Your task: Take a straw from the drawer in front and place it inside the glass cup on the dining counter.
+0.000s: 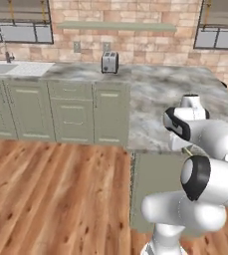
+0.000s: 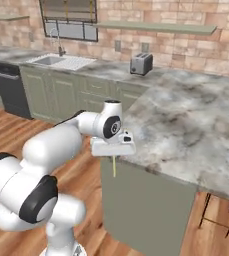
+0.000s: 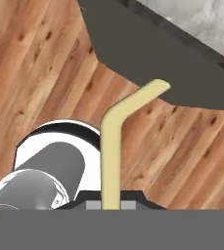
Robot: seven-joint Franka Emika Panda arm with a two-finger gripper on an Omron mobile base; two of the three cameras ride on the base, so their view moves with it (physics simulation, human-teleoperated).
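Beneath the hand [image 2: 114, 156] hangs a thin, pale-yellow straw [image 2: 114, 166].

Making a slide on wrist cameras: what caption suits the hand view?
Shut gripper holding the pale bent straw over the wood floor, beside the dining counter.

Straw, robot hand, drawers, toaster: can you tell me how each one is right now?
straw: held in the hand, hanging down beside the dining counter's corner, not in any cup.
hand: shut on the straw, at the counter edge.
dining counter: marble top.
drawers: all closed.
toaster: upright on the back worktop.
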